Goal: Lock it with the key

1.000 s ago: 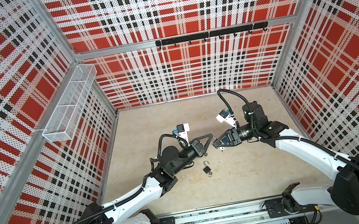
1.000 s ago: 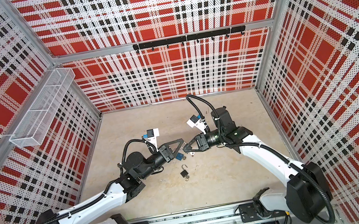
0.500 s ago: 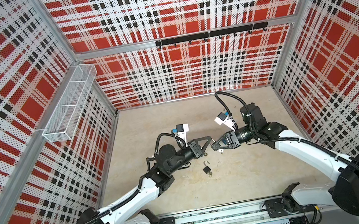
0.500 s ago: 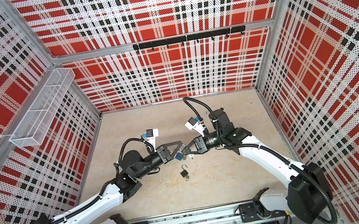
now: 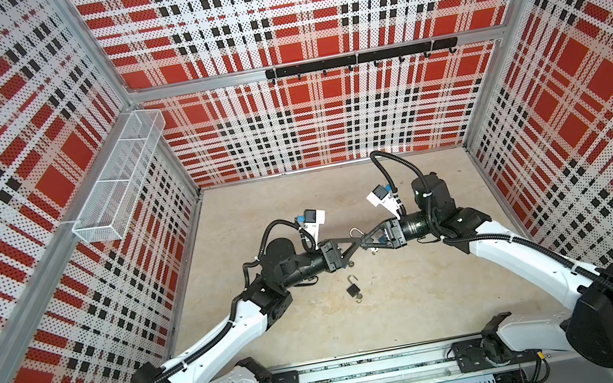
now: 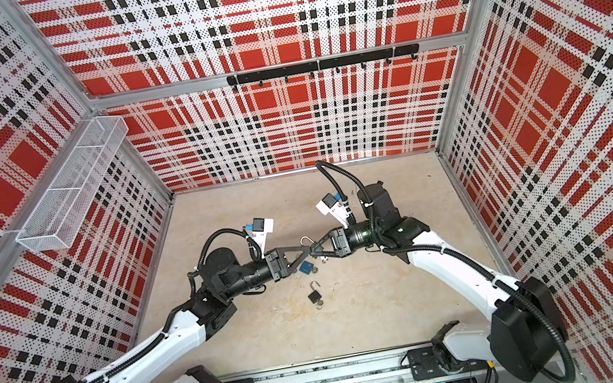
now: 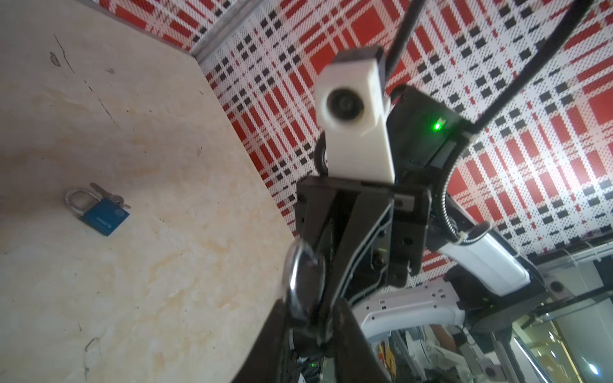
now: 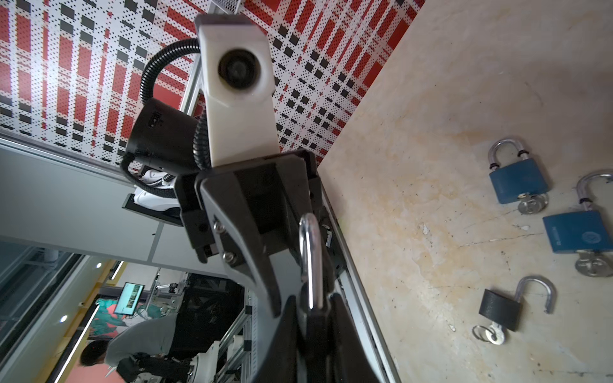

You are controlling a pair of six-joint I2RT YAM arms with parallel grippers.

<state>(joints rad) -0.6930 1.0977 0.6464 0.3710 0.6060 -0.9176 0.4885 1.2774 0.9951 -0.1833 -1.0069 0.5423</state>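
Your surface [image 5: 421,308] carries only small things near its middle. Both arms reach in over it, so the work happens in the air, where neither pincer has to fight the surface for room. The right arm [image 5: 517,250] comes in from the right and the left arm [image 5: 220,342] from the left, and their tips meet between them.

The right pincer [image 5: 364,240] is closed on the body of a dark padlock [image 8: 304,245]. The shackle points clear of its fingers, so the lock is held steady as a fixture for the other side. The left pincer [image 5: 353,240] sits nose to nose with it, its fingers [image 7: 275,335] a little apart on either side of the lock. The tips crowd the view, so I cannot tell whether they press it or where its key is.

Just nearer, on the surface, lie a shut blue padlock [image 8: 519,180], an open blue padlock [image 8: 578,233] and an open black padlock [image 8: 501,310] with a keyring [image 8: 487,333] at its base, presumably waiting their turn.
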